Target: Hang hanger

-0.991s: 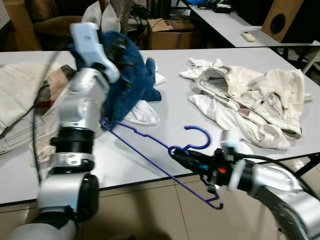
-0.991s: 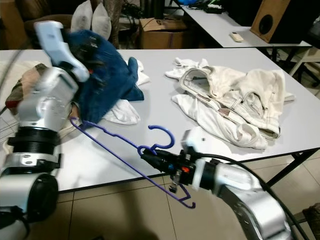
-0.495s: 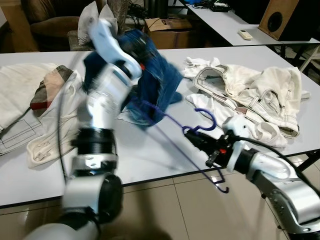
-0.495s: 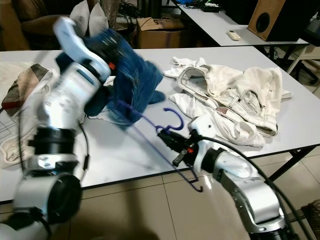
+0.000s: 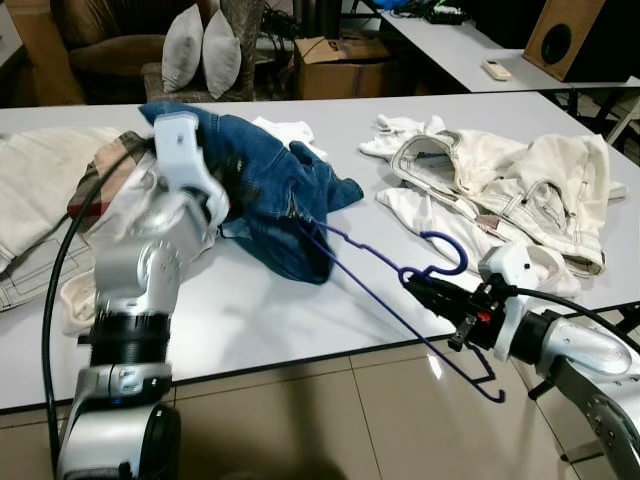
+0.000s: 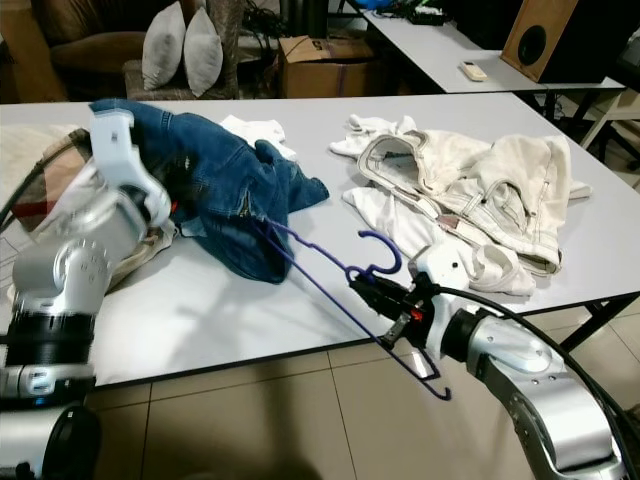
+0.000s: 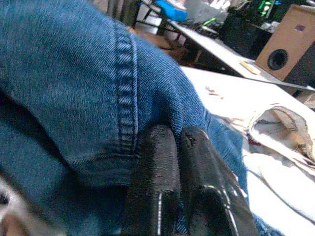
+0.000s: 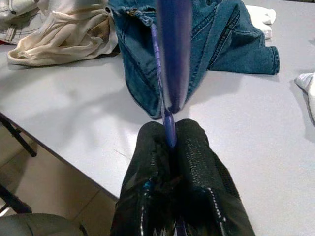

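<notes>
We see a purple hanger [image 5: 400,300] against a pale grey table [image 5: 250,310]. The jeans [image 5: 270,200] are mid-blue denim with lighter blue stitched seams. Cream-white clothes [image 5: 510,195] lie heaped to the right, trimmed with tan edging. On the left lies an off-white garment [image 5: 40,200] with a beige, red and brown check lining. Both grippers have black fingers [image 8: 197,162] on silver arms [image 5: 150,270]. The floor tiles [image 5: 330,420] are beige; the two cushions [image 5: 200,60] behind are light grey.

Hanger [image 5: 400,300] far end hidden inside the jeans [image 5: 270,200]. Left gripper [image 7: 170,162] tips buried in denim, wrist view cuts the jeans off at left, top and bottom. Hanger bar blurred close to the right gripper [image 8: 170,142]. Beige garment [image 5: 40,200] beside the jeans cut by frame edge.
</notes>
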### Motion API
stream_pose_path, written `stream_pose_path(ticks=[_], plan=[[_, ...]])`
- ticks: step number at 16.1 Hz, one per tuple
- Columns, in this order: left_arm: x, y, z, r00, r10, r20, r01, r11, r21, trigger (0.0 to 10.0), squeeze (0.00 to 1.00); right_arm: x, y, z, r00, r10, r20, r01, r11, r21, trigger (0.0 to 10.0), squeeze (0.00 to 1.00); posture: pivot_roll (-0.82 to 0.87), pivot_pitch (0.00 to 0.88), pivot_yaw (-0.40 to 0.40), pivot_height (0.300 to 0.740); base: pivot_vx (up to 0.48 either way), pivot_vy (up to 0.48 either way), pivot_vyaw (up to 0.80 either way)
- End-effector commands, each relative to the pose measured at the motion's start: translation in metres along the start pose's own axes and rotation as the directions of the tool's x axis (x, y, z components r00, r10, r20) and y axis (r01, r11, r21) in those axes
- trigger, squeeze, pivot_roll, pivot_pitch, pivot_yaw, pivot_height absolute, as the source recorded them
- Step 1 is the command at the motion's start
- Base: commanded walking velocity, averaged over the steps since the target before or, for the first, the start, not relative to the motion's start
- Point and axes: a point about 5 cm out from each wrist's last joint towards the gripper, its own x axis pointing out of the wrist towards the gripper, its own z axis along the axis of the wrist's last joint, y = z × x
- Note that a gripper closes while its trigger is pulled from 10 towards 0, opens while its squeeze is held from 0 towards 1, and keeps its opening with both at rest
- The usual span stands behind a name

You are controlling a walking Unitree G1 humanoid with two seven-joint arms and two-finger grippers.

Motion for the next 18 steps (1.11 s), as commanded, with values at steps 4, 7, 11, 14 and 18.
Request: stream_pose_path(ticks=[4,7,11,14,18], plan=[[-0.001,0.002,0.023,0.993,0.032,0.118,-0.036,0.999,0.031,10.0,1.0,0.0,-0.003,0.0,1.0,0.003,-0.004,-0.003,1.0,0.011,10.0,0.0,-0.06,0.0,-0.039,0.74,0.0,0.0,0.0],[-0.004,0.003,0.032,0.99,-0.037,0.137,-0.01,0.942,0.334,10.0,0.21,0.0,-0.005,-0.002,1.0,-0.021,0.0,0.021,1.0,0.018,10.0,0.0,-0.06,0.0,-0.036,0.74,0.0,0.0,0.0],[-0.018,-0.028,0.038,0.901,-0.432,0.028,0.354,0.773,0.527,10.0,0.0,0.005,-0.003,-0.006,1.0,-0.027,0.014,0.027,0.999,0.036,10.0,0.0,-0.06,0.0,-0.033,0.74,0.0,0.0,0.0],[-0.026,-0.028,0.025,0.84,-0.515,-0.173,0.484,0.565,0.668,10.0,1.0,0.007,-0.004,-0.005,0.998,-0.045,0.033,0.043,0.998,0.049,10.0,0.0,-0.06,0.0,-0.034,0.74,0.0,0.0,0.0],[-0.021,-0.031,-0.001,0.807,-0.476,-0.35,0.54,0.354,0.763,10.0,0.0,0.009,-0.006,-0.005,0.997,-0.058,0.043,0.056,0.997,0.052,10.0,0.0,-0.06,0.0,-0.04,0.74,0.0,0.0,0.0]])
